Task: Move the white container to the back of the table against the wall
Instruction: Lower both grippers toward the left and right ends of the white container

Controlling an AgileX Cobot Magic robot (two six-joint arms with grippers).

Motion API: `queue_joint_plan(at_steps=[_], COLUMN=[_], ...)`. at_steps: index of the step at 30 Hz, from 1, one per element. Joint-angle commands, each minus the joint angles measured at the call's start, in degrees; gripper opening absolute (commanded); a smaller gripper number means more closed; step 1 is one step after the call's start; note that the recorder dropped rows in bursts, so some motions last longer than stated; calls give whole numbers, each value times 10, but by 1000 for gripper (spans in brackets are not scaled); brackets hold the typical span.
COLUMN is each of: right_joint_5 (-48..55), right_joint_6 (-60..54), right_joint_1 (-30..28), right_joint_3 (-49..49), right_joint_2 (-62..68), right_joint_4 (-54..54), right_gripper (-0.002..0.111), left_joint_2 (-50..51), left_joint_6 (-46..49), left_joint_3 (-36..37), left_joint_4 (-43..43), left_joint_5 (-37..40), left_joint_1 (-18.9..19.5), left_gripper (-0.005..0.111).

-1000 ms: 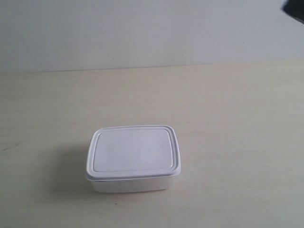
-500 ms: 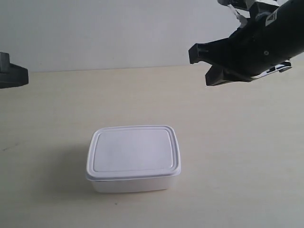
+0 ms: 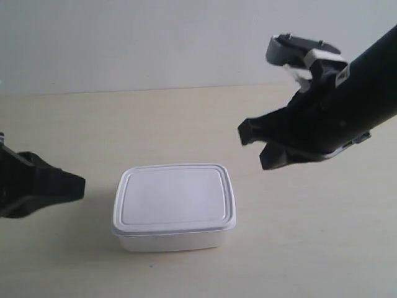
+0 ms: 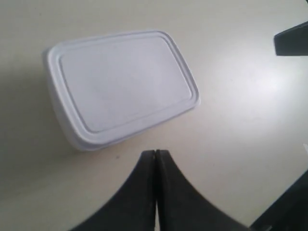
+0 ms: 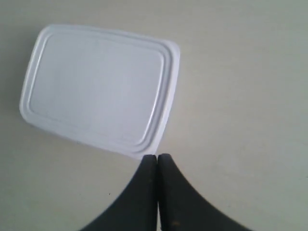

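exterior view, live: left claw point(image 4: 155, 153) and right claw point(image 5: 157, 156) just swung in, flanking white container point(image 3: 175, 202). both pinched shut, empty. container unmoved on bench point(image 3: 310, 248), well short of wall point(image 3: 155, 43). shove backward not begun.

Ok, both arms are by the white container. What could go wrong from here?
The left end effector and right end effector are shut, so contact pushes the white container; an off-centre push could spin it. It sits short of the wall, leaving a long slide across the table.
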Motion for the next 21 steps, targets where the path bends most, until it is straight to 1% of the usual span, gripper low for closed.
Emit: queue_joint_plan(at_steps=[1, 5, 8, 12, 15, 21], right_joint_5=[-87, -141, -167, -212, -225, -248], right_joint_6=[24, 77, 106, 146, 172, 180], right_joint_1=[67, 112, 139, 167, 179, 179], right_joint_3=[52, 93, 116, 143, 159, 181], right_joint_2=[-6, -6, -5, -4, -3, 6], right_joint_4=[2, -6, -16, -31, -43, -48], right_gripper=[0, 0, 0, 0, 0, 0], left_joint_2=[5, 5, 7, 34, 69, 149], left_joint_6=[-38, -68, -83, -89, -89, -80], left_joint_3=[32, 59, 83, 102, 104, 101], left_joint_4=[-12, -12, -12, -12, -12, -24], left_joint_5=[-42, -58, -76, -81, -103, -141], left_joint_1=[-51, -81, -87, -87, -89, -89], left_gripper=[0, 0, 0, 0, 0, 0])
